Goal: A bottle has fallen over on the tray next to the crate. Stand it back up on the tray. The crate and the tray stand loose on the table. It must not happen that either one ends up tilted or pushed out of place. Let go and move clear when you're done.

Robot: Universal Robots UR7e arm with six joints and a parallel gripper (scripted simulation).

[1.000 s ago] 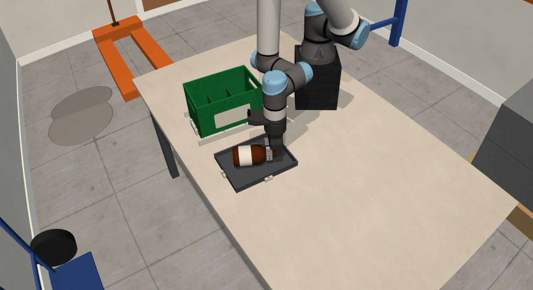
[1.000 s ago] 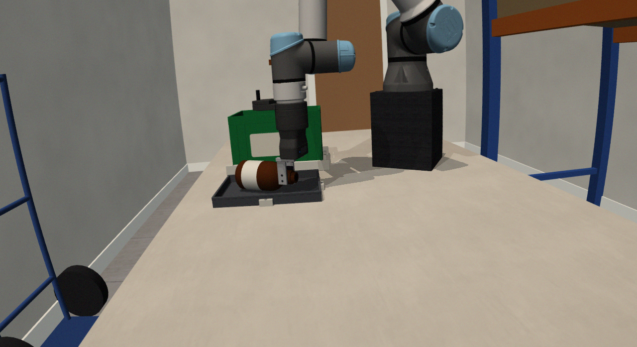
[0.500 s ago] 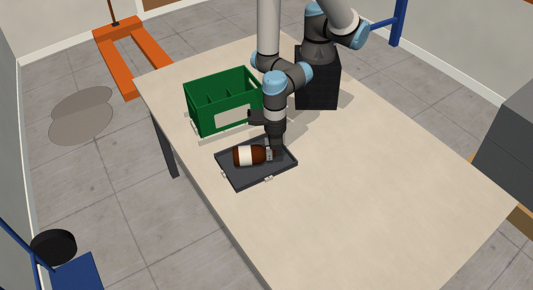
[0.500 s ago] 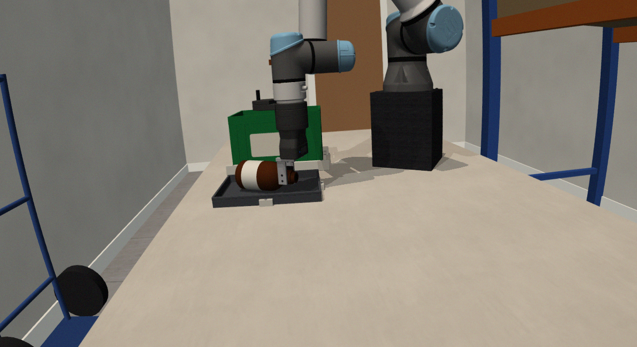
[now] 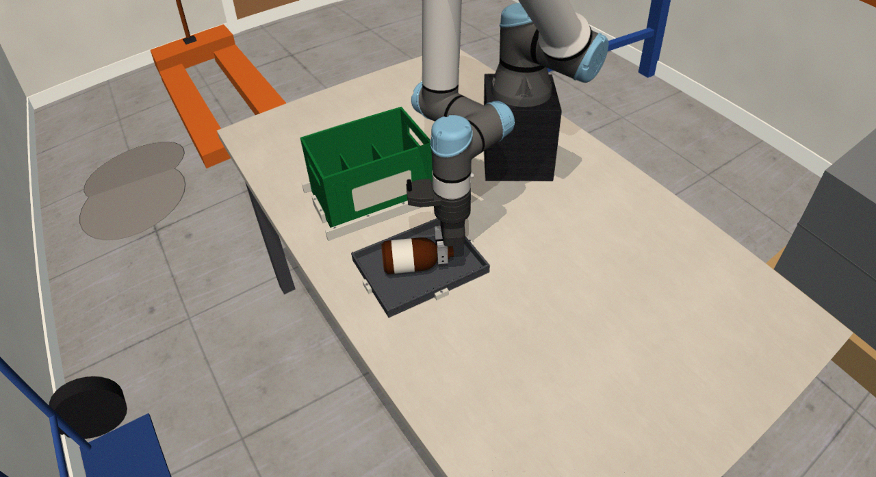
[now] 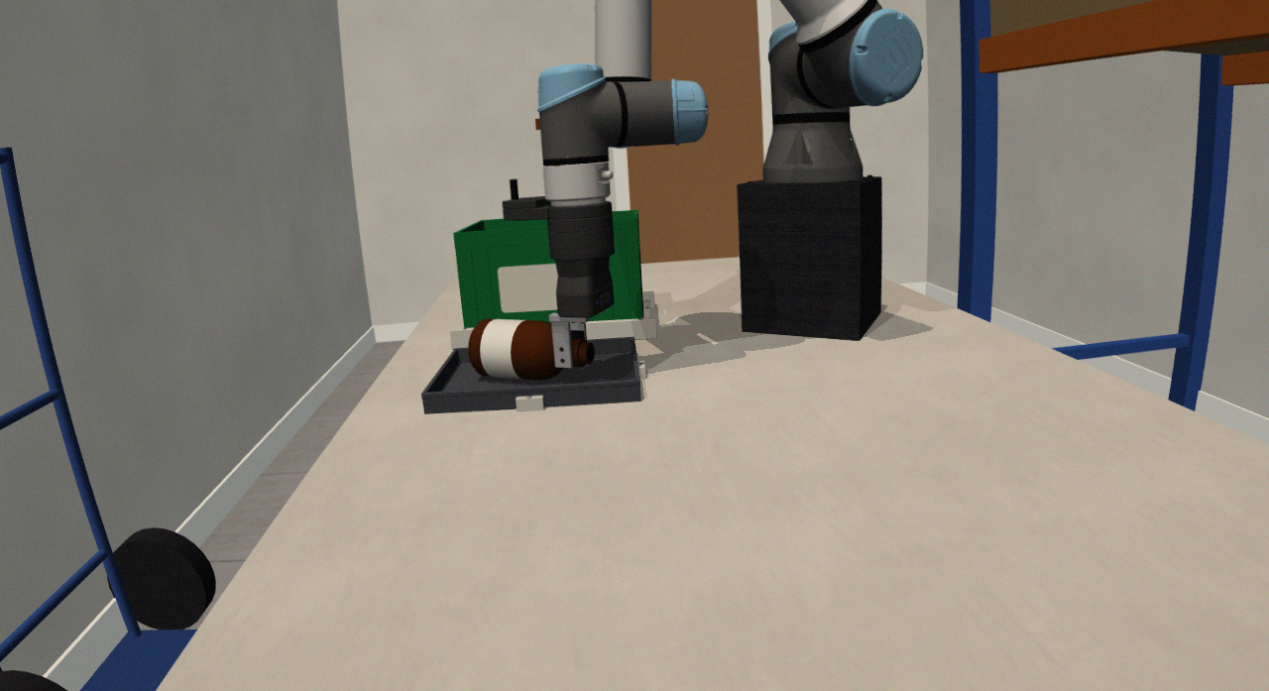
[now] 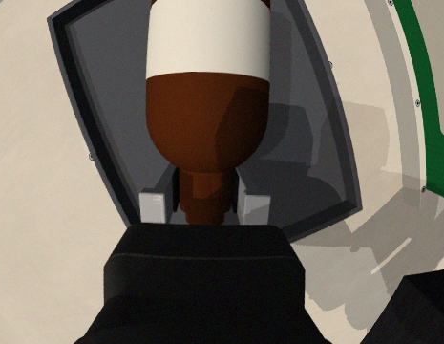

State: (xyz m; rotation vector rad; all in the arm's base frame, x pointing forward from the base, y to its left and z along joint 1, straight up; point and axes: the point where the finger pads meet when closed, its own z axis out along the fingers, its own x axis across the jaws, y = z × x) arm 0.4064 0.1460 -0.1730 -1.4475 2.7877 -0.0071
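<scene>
A brown bottle point(image 5: 423, 254) point(image 6: 533, 349) point(image 7: 207, 115) with a white label lies on its side on the dark grey tray point(image 5: 399, 300) point(image 6: 612, 393) point(image 7: 107, 86). Its neck points toward the right in the top and exterior views and toward the gripper in the wrist view. My gripper point(image 5: 445, 252) point(image 6: 570, 342) point(image 7: 205, 178) points down and is shut on the bottle's neck, one finger on each side. The bottle's body looks to be resting on the tray floor. In the wrist view the base of the bottle is cut off at the top edge.
A green crate point(image 5: 343, 200) point(image 6: 479, 279) point(image 7: 436, 162) with dividers stands behind the tray, with pale strips along its foot. The black robot pedestal point(image 5: 520, 143) point(image 6: 803, 261) stands behind and to the right. The table's left edge runs close to the tray.
</scene>
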